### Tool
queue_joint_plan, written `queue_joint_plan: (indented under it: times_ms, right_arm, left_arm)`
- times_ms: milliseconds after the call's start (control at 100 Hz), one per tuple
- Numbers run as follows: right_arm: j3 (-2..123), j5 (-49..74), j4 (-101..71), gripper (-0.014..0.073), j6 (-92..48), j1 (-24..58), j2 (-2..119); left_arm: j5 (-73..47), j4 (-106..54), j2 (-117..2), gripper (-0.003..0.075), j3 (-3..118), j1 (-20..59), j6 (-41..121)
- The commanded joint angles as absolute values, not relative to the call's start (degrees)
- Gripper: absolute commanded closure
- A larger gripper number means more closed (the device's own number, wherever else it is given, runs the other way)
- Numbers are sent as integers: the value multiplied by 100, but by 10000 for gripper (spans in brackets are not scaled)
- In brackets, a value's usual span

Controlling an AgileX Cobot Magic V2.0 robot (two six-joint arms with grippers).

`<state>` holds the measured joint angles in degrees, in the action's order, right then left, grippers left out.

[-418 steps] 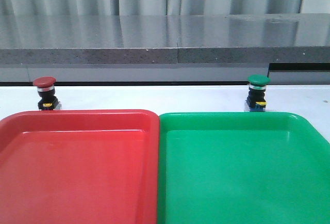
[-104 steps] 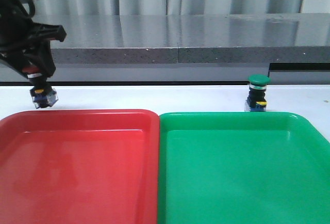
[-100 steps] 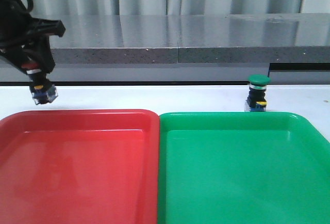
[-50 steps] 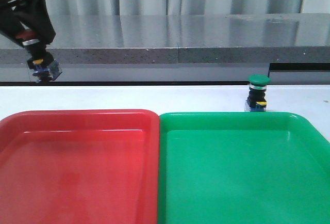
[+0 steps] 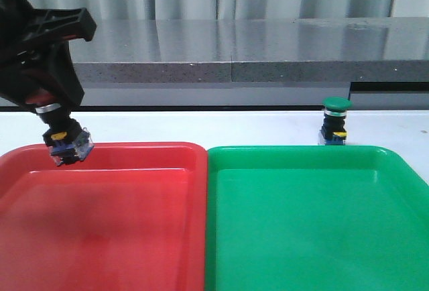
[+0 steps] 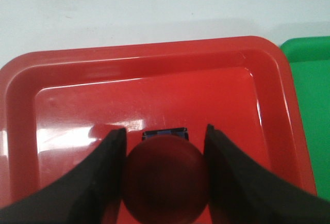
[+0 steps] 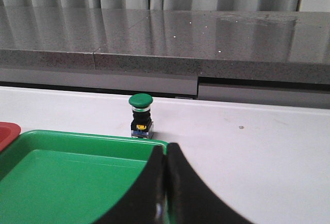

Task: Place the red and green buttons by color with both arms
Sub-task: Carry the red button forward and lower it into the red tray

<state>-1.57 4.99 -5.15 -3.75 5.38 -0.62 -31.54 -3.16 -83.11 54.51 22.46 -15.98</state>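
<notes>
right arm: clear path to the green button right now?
Probably yes. The green button stands upright on bare table beyond the green tray, nothing between it and the right claw, which is shut and empty.

I see two trays side by side, one [image 5: 134,190] left, one [image 5: 315,197] right. One button [image 5: 67,145] hangs over the left tray's far side (gripped); the other [image 5: 334,122] stands behind the right tray.

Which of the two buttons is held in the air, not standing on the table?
The red button: the left gripper holds it above the red tray. The green button stands on the table.
</notes>
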Motion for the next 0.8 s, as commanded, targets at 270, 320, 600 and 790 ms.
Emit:
queue_joint_plan:
  times_ms: [270, 320, 600, 790]
  right_arm:
    - [-74, 52, -469, 704, -391, 515, -164]
    - [-74, 52, -469, 704, -391, 515, -164]
    - [-74, 52, -469, 704, -391, 515, -164]
    - [-74, 52, -469, 704, -391, 515, -164]
  left_arm:
    - [-2582, -231, -8637, 627, 5583, 2298, -1722]
    - [-2572, -231, -8726, 627, 5583, 2298, -1722]
    - [-2537, -222, -9050, 627, 5583, 2298, -1722]
    - [-2514, -222, -9149, 619, 5583, 2298, -1722]
